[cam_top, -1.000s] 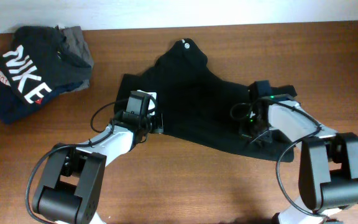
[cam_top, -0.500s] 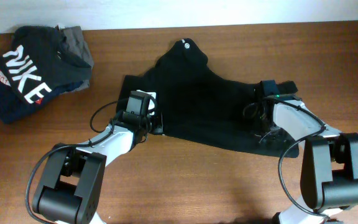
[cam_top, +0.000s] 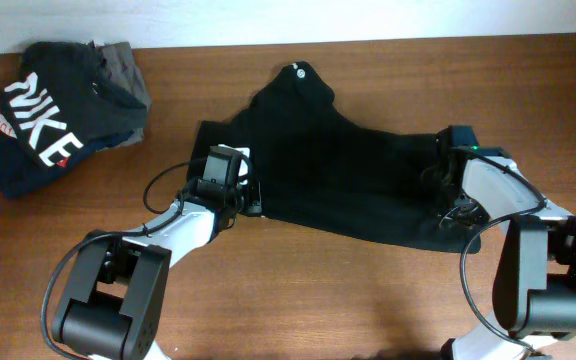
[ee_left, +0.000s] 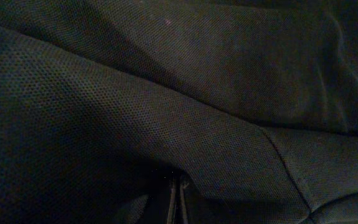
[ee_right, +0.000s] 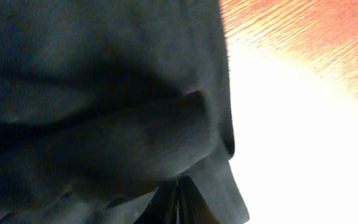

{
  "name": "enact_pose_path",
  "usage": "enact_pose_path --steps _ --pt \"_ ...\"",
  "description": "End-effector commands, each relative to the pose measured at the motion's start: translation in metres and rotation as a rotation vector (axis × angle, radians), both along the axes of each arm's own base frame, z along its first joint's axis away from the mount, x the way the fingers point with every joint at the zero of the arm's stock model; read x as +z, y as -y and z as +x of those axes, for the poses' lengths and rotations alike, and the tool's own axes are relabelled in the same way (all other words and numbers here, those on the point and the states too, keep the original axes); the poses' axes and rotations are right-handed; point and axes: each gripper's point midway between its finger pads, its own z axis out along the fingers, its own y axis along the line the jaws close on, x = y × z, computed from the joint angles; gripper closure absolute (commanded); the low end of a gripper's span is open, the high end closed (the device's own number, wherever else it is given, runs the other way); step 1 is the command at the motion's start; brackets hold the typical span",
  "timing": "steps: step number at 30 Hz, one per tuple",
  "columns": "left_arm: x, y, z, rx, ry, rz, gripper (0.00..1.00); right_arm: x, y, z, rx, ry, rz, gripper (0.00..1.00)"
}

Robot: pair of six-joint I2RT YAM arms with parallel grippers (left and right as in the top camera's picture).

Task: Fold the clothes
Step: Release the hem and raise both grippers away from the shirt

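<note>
Evidently the folding was under way: the black T-shirt (cam_top: 338, 170) lay folded in half lengthwise in the middle of the wooden table (cam_top: 298, 300), its sleeve with the small white round mark (cam_top: 293, 69) pointing to the far edge, and one finished fold showed on it. The left gripper (ee_left: 176, 200) had its fingers pressed together on a ridge of the shirt's fabric at the near left side, and the right gripper (ee_right: 179, 198) was sliding over the shirt at its right side, just beside bare wood. Judged from that, the first fold was done and was being smoothed out, while any further folds and the tidying remained to do. By count there was one T-shirt to fold, two arms, both on it, and one pile at the far left corner holding a dark NIKE garment (cam_top: 38, 125) and a grey garment (cam_top: 123, 60), well apart from the shirt.
</note>
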Motion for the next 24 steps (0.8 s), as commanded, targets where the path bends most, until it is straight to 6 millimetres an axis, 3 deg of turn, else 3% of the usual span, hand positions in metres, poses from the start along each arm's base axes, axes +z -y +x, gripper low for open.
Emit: enact_pose_path --steps 1,6,9,11,15,16,18,19,20,21,24 --pt "-0.002 -0.002 0.004 0.016 0.0 0.008 0.94 0.0 0.006 0.008 -0.046 0.036 0.033 0.92" --pt "-0.002 -0.002 0.005 0.019 0.001 0.01 0.94 0.0 0.023 0.001 -0.17 0.059 0.04 0.88" --pt "0.008 -0.002 0.007 0.021 0.022 0.007 0.94 0.006 0.039 -0.015 -0.31 0.036 0.049 0.96" --pt "0.029 -0.014 0.012 0.066 0.077 0.049 0.93 0.019 0.05 -0.019 -0.347 0.018 0.05 0.96" --pt "0.09 -0.052 0.02 0.219 0.238 0.171 0.79 0.053 0.058 -0.013 -0.371 0.033 0.057 0.96" --pt "0.105 -0.056 0.019 0.23 0.269 0.173 0.79 0.065 0.05 -0.006 -0.363 0.061 0.1 0.96" --pt "0.113 -0.049 0.017 0.19 0.284 0.152 0.8 0.072 0.027 0.009 -0.269 0.091 0.222 0.96" --pt "0.112 -0.037 0.012 0.134 0.263 0.101 0.84 0.077 -0.011 0.027 -0.111 0.127 0.41 0.96" --pt "0.111 -0.033 0.01 0.115 0.25 0.084 0.87 0.079 -0.032 0.034 -0.037 0.145 0.509 0.96" --pt "0.103 -0.023 0.005 0.07 0.211 0.045 0.91 0.087 -0.077 0.044 0.148 0.177 0.703 0.96" --pt "0.089 -0.021 0.007 0.064 0.186 0.051 0.99 0.093 -0.12 0.045 0.309 0.17 0.804 0.96"
